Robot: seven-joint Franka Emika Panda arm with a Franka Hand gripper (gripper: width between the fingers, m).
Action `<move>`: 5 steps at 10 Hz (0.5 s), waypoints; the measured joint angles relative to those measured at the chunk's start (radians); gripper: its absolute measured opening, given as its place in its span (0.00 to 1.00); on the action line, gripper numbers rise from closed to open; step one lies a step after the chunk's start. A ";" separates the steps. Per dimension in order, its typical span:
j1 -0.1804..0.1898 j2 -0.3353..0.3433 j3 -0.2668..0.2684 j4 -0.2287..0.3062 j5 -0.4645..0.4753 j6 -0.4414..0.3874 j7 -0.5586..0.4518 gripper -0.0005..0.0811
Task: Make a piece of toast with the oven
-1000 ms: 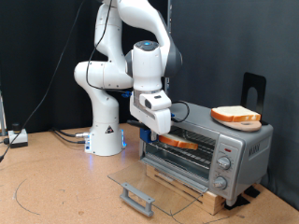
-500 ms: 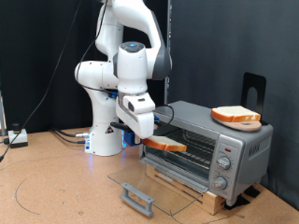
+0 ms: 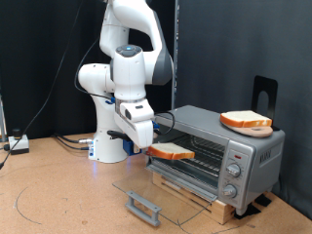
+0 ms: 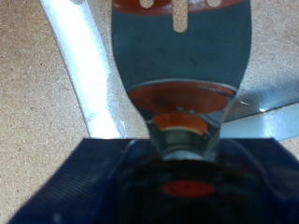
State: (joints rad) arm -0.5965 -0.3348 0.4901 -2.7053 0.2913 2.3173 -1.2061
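My gripper (image 3: 147, 145) points down in front of the oven (image 3: 216, 151), a silver toaster oven at the exterior view's right. It is shut on a shiny slotted metal spatula (image 4: 182, 47). The piece of toast (image 3: 172, 151) lies flat at the gripper's tip, level with the oven's opening and just outside it. The oven's glass door (image 3: 161, 192) lies open and flat, its grey bar handle (image 3: 143, 206) towards the exterior view's bottom. In the wrist view the toast itself is hidden; only orange reflections show on the blade.
A second slice of bread (image 3: 246, 121) lies on top of the oven. The oven's two round knobs (image 3: 232, 174) are on its right front. The white robot base (image 3: 110, 136) stands to the left of the oven. Cables (image 3: 68, 142) run along the brown table.
The arm has moved to the exterior view's left and drawn the toast out of the oven's opening to just in front of it.
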 joint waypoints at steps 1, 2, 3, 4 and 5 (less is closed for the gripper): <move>0.000 0.000 0.000 0.001 0.000 0.000 -0.005 0.49; 0.003 0.000 0.003 0.000 0.000 -0.002 -0.010 0.49; 0.010 0.000 0.010 -0.002 0.002 -0.002 -0.011 0.49; 0.024 -0.001 0.019 -0.009 0.007 -0.002 -0.011 0.49; 0.043 -0.007 0.031 -0.019 0.020 -0.001 -0.011 0.49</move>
State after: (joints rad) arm -0.5535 -0.3414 0.5213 -2.7239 0.3115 2.3160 -1.2168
